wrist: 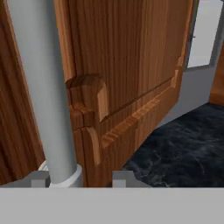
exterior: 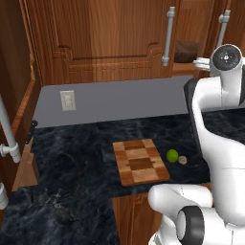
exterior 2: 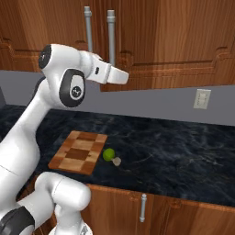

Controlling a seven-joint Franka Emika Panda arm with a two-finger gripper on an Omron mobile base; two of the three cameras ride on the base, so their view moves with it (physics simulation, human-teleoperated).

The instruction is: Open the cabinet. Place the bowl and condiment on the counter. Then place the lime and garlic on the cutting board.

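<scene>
At the cabinet (exterior 2: 151, 41), I see my gripper (wrist: 78, 178) with its jaws spread to either side of the foot of a grey bar handle (wrist: 41, 87); whether the fingers press it I cannot tell. That door stands slightly ajar from the cabinet, and a dark bowl (exterior: 186, 51) shows in the gap. Below the cabinet, on the counter (exterior 2: 183, 151), lies the cutting board (exterior 2: 79, 152), with the lime (exterior 2: 109, 154) just beside it and the garlic (exterior 2: 117, 161) touching the lime.
</scene>
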